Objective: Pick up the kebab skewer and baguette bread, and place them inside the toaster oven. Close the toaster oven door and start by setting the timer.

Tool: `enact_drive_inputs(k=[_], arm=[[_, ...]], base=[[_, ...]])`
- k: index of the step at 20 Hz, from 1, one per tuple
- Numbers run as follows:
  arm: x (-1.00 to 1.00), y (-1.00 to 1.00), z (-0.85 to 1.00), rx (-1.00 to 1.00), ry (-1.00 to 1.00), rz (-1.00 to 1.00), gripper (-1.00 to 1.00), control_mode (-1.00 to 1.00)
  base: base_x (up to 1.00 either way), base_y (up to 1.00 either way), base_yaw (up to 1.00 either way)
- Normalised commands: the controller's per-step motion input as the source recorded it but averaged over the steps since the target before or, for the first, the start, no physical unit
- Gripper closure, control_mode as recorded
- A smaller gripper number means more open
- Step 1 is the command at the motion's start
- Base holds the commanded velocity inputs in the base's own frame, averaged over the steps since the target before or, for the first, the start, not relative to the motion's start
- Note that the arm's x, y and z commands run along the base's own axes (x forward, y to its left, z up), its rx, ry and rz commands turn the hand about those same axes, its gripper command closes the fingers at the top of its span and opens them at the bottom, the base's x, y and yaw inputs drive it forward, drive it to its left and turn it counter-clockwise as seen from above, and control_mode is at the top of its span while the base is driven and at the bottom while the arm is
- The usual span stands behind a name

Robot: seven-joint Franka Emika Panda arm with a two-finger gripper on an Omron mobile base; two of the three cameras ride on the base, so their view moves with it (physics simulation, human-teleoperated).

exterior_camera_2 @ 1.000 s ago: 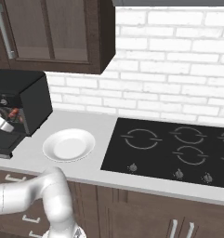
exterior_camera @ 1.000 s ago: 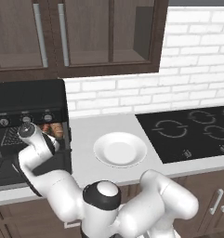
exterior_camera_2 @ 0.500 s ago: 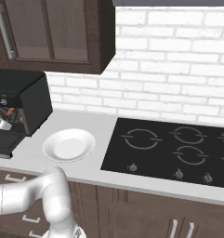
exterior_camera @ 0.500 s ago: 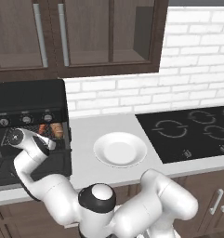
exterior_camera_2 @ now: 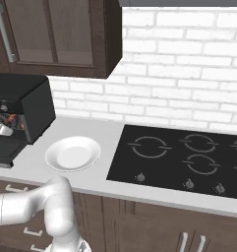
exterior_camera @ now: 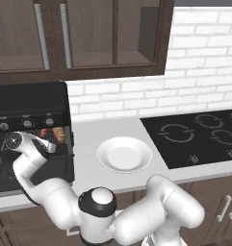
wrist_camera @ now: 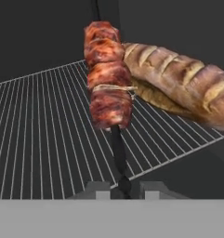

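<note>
Pale grey counter (exterior_camera: 88, 139), white plate (exterior_camera: 124, 154), black toaster oven (exterior_camera: 31, 103), inset cooktop (exterior_camera: 197, 137)

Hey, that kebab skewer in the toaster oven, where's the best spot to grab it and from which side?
By the bare dark stick end below the meat, coming in from the open front. The kebab skewer points its handle toward the door, and the gripper is already open around it there; the baguette bread crowds one side.

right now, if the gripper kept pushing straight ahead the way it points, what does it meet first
The gripper, open around the kebab skewer, points into the toaster oven. The baguette bread lies just right of that line, so probably the oven's back wall; depth is unclear.
</note>
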Motion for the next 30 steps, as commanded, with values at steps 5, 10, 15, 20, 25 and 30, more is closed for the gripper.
enact_drive_inputs(k=[5,10,15,20,25,30], arm=[[-0.02,0.00,0.13,-0.06,-0.15,0.00,1.00,-1.00],[0.04,0.00,0.28,-0.02,-0.02,0.00,1.00,-1.00],[0.27,-0.08,0.04,-0.01,-0.01,0.00,1.00,-1.00],[0.21,0.00,0.00,-0.03,-0.08,0.01,1.00,-1.00],[0.42,0.00,0.00,0.00,0.00,0.00,1.00,-1.00],[0.38,0.00,0.00,0.00,0.00,0.00,1.00,-1.00]], base=[[0.00,0.00,0.00],[0.00,0.00,0.00],[0.00,0.00,0.00],[0.00,0.00,0.00],[0.00,0.00,0.00],[0.00,0.00,0.00]])
